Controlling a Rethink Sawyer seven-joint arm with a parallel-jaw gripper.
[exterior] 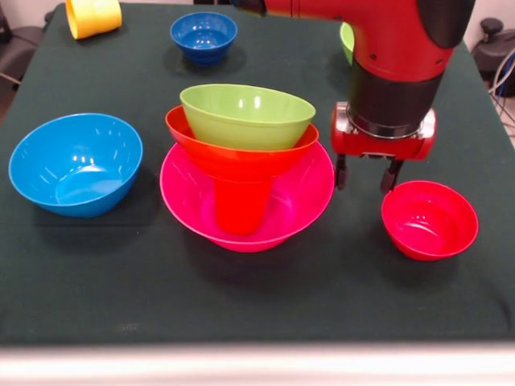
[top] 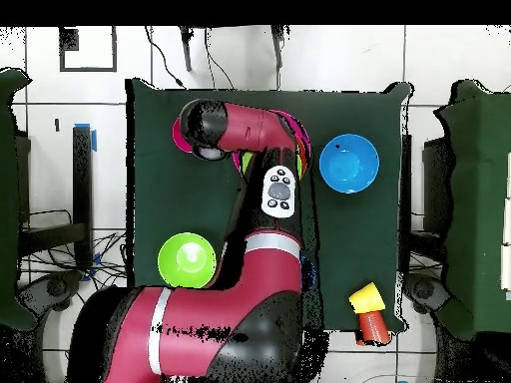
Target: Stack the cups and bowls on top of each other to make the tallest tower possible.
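From the front, the tower (exterior: pixel 245 173) stands at the middle of the dark green table (exterior: pixel 265 297): a large pink bowl (exterior: pixel 298 201) as its base, a red cup (exterior: pixel 241 207) upright inside it, an orange bowl (exterior: pixel 233 154) resting on the cup, and a lime green bowl (exterior: pixel 246 117) nested on top, tilted slightly. To its left sits a light blue bowl (exterior: pixel 75 163), apart from the tower. A small dark blue bowl (exterior: pixel 203 35) lies farther back, and a yellow cup (exterior: pixel 93 16) lies on its side at the far left corner. The gripper (exterior: pixel 366 174) hangs just behind a small red bowl (exterior: pixel 429 219), its two black fingers (exterior: pixel 341 170) spread apart with nothing between them. A second green bowl (exterior: pixel 347 40) peeks out behind the arm.

From overhead, the arm covers most of the tower; only slivers of pink, lime green and orange show beside the wrist (top: pixel 205 127). The light blue bowl (top: pixel 349 163) lies alone, the second green bowl (top: pixel 187 260) sits near the robot's base, and the yellow cup (top: pixel 366 297) touches what is probably another cup, red or orange (top: pixel 374 326).
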